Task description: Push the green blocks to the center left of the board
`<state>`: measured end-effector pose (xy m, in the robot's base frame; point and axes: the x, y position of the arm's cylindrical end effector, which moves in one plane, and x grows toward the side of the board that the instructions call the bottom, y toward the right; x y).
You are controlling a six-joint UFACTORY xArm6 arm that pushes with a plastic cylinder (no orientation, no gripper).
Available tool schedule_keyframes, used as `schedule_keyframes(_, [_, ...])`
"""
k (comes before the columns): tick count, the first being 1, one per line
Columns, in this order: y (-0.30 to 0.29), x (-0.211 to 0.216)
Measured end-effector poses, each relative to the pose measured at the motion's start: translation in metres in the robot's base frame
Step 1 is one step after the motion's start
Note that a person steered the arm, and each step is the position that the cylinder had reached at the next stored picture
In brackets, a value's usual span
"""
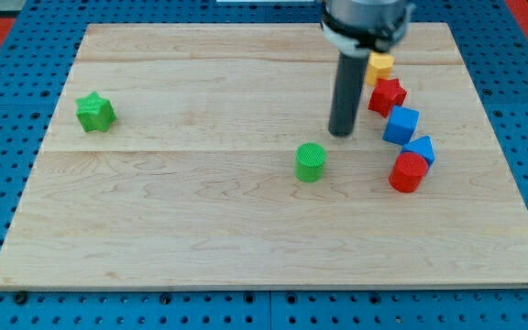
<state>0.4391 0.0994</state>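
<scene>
A green star block (94, 112) lies near the board's left edge, a little above mid-height. A green cylinder (310, 162) stands near the board's middle, slightly to the right. My tip (341, 133) rests on the board just above and to the right of the green cylinder, a small gap between them. The rod rises from it to the view's top.
A line of blocks runs down the right side: a yellow block (379, 65), a red star (387, 95), a blue cube (401, 124), another blue block (421, 148) and a red cylinder (408, 172). The wooden board (200, 247) lies on a blue pegboard.
</scene>
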Motion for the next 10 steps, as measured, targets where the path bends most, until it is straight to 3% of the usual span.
schedule_keyframes(1, [-0.012,0.03])
schedule_keyframes(2, [-0.074,0.036])
schedule_keyframes(3, [-0.195,0.037])
schedule_keyframes(4, [-0.222,0.024])
schedule_keyframes(5, [-0.241,0.013])
schedule_keyframes(6, [-0.197,0.002])
schedule_keyframes(8, [-0.287,0.004])
schedule_keyframes(9, [-0.291,0.004])
schedule_keyframes(10, [-0.246,0.005])
